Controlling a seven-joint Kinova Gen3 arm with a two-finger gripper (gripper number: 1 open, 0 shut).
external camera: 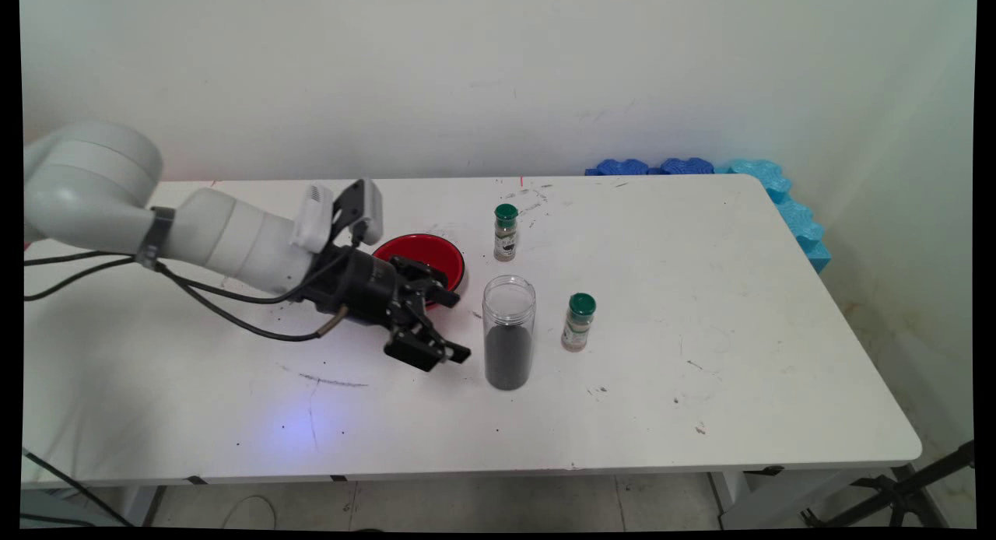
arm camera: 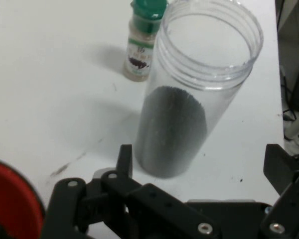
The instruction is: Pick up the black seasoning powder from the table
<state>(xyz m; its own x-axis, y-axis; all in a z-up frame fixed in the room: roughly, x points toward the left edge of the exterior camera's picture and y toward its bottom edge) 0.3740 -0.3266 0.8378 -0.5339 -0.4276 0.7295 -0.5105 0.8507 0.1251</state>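
The clear jar point(external camera: 509, 331) is taken as the landmark; it stands upright near the middle of the white tabletop point(external camera: 739, 306), well away from every edge. Wide bare surface is seen to its right and in front of it. The jar has no lid, its threaded rim is open, and a dark fill reaches about halfway up. The black gripper point(external camera: 450, 327) is held low just to its left, with the fingers point(arm camera: 124, 158) spread wide apart and nothing between them; the jar is not touched. Behind the gripper, left of the jar, a red bowl point(external camera: 424, 254) is partly hidden. One green-capped spice bottle point(external camera: 505, 232) stands behind the jar, a second spice bottle point(external camera: 578, 322) just to its right.
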